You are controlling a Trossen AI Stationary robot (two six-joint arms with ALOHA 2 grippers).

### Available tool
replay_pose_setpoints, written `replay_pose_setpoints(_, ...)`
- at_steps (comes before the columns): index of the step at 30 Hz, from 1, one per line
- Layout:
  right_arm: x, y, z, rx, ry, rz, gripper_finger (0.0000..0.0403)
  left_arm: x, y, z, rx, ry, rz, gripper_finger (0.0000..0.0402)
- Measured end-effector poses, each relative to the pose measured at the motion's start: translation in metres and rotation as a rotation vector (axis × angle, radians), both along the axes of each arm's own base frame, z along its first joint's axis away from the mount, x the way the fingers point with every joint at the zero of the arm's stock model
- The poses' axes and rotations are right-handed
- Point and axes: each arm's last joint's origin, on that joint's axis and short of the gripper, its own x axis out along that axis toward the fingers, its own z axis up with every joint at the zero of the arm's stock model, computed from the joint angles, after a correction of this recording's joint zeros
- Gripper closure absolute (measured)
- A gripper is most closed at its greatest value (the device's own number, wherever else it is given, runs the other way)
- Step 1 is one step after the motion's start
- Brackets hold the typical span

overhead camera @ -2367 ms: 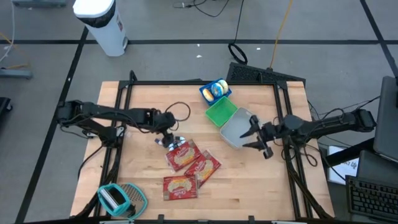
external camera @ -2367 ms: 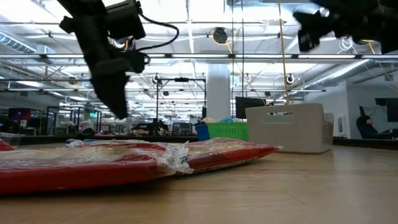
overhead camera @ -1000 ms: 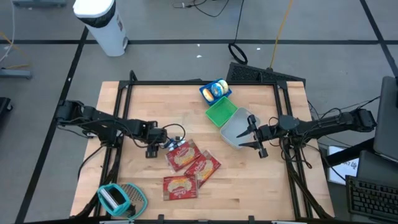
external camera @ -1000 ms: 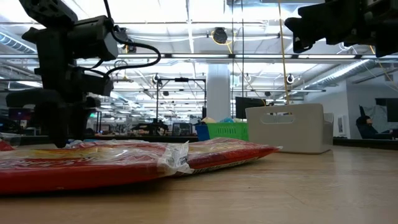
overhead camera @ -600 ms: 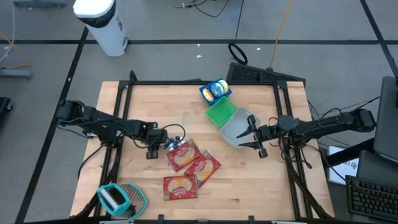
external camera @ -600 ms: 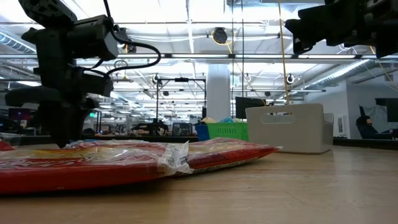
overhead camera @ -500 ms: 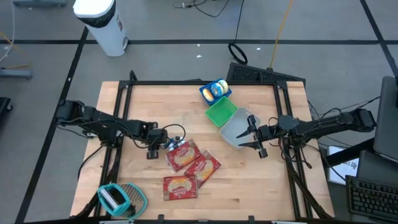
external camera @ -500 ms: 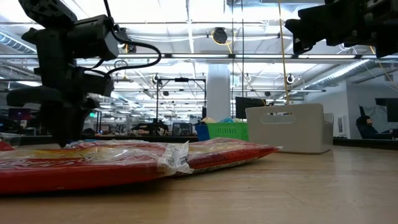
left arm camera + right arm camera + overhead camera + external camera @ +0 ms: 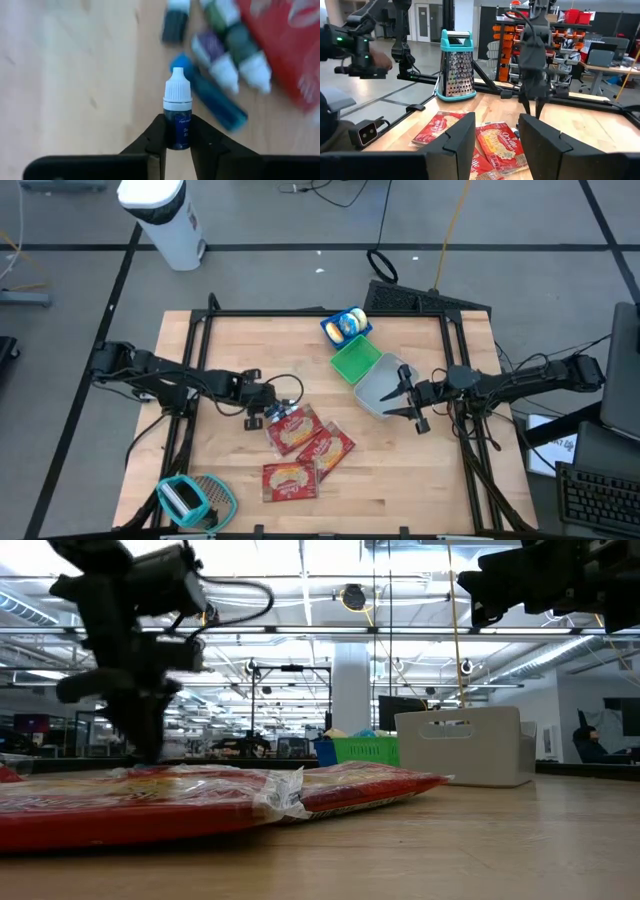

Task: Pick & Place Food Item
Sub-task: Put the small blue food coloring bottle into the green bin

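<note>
Three red food packets (image 9: 300,450) lie at lower centre of the high view, none yet in the grey bin (image 9: 378,393); placing remains. The left gripper (image 9: 177,142) pinches a small dropper bottle (image 9: 178,117) beside them. The right gripper (image 9: 408,400), jaws parted and empty, waits over the bin. The bin looks empty.
</note>
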Motion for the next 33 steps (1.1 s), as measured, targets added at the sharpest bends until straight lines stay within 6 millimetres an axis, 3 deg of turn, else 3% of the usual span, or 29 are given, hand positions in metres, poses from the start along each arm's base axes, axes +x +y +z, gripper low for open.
replay_pose_setpoints(9,0.007,-0.011,-0.007,0.192,0.058,-0.386,0.0264,0.040,0.006,0.053,0.411,-0.218,-0.173,0.0335)
replay_pose_setpoints(15,0.025,-0.016,-0.022,0.335,0.079,-0.459,0.0263,0.063,0.013,0.072,0.584,-0.434,-0.248,0.0335)
replay_pose_setpoints(25,0.063,-0.039,-0.029,0.474,0.045,-0.560,0.0220,0.097,0.018,0.062,0.778,-0.551,-0.339,0.0335)
replay_pose_setpoints(33,0.112,-0.047,-0.021,0.516,0.098,-0.442,0.0167,0.110,0.020,0.041,0.878,-0.490,-0.347,0.0334)
